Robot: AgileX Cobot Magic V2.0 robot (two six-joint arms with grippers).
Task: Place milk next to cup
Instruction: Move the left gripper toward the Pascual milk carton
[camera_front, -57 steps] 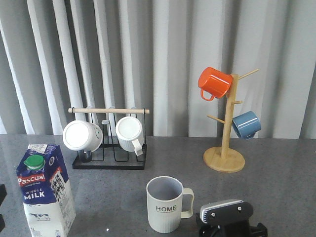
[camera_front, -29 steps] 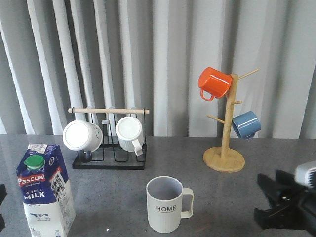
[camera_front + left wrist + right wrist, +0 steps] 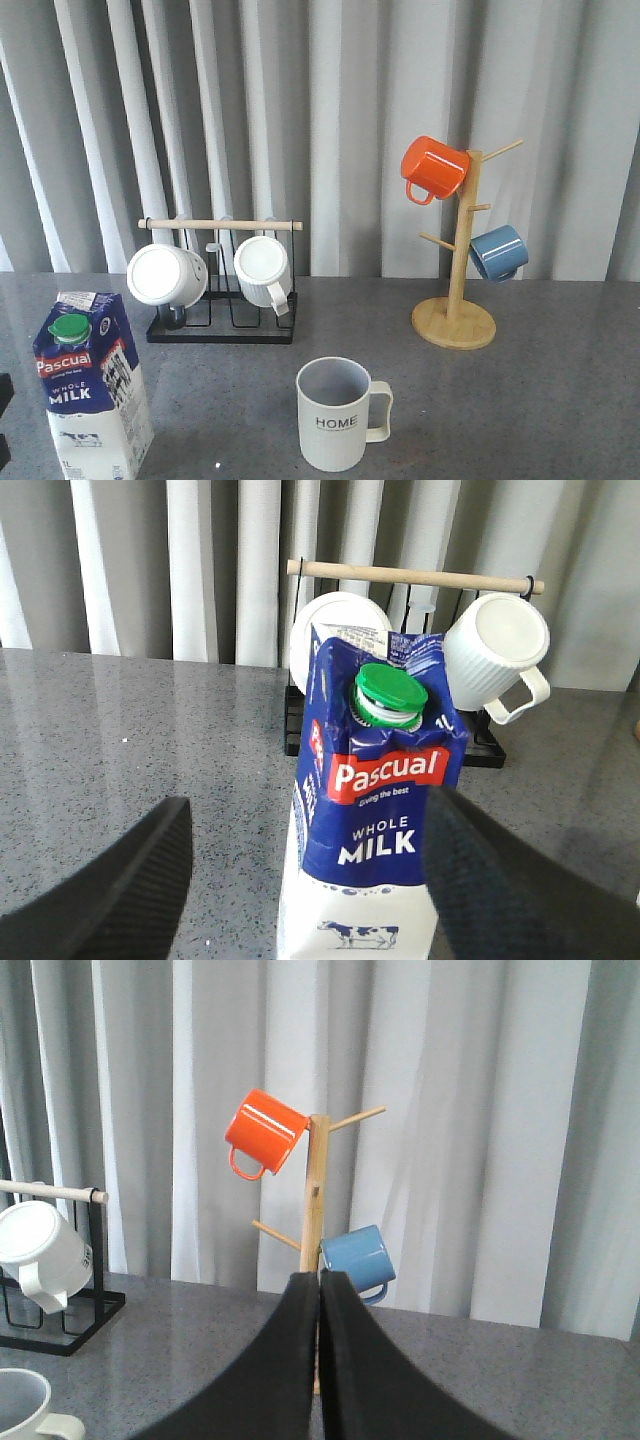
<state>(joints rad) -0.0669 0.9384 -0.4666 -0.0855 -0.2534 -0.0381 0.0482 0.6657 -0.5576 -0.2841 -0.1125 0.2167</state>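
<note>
We judge the milk carton (image 3: 375,810) top-heavy, its walls yielding; left gripper (image 3: 300,880), spread wide, should grasp mid-body. Right gripper (image 3: 320,1360) is clenched, empty.

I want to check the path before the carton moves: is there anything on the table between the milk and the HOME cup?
Nothing visible stands between them. In the front view only bare table separates the milk from the cup. The mug rack sits farther back, off that path.
</note>
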